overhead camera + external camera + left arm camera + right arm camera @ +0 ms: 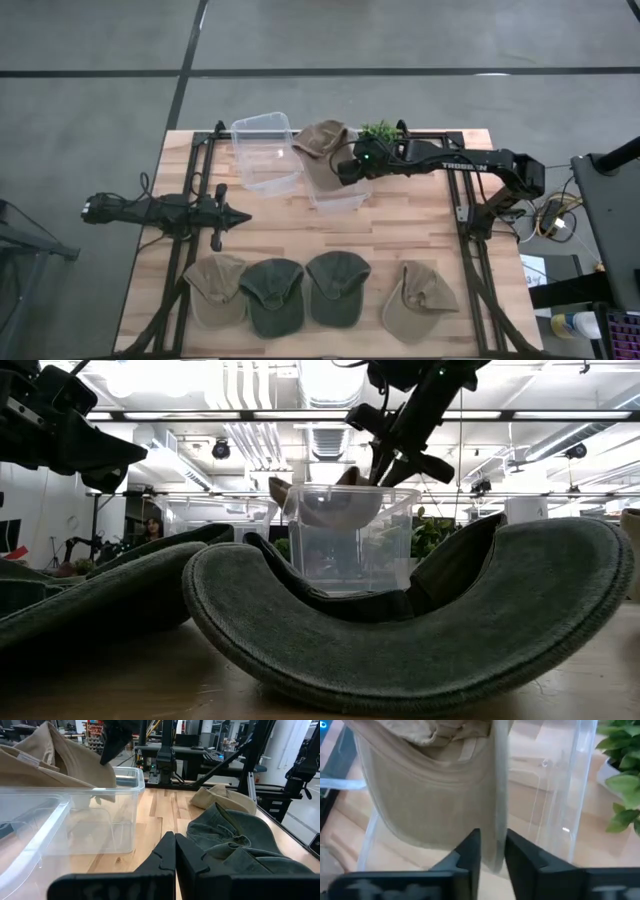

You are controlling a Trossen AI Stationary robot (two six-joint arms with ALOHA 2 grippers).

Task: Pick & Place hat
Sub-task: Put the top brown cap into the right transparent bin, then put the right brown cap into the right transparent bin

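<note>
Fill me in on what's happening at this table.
The right gripper is opening to let go of a tan fabric cap over the rim of a clear plastic bin. A second clear plastic bin sits beside it. The left gripper waits shut over the bare wood table. Four more caps, tan and dark green, lie in a row along the near edge.

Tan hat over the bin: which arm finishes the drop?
Right. The right gripper is opening to let go of the tan hat over the clear bin, so it likely just opens its fingers wider. The left gripper is shut and waits apart from it.
</note>
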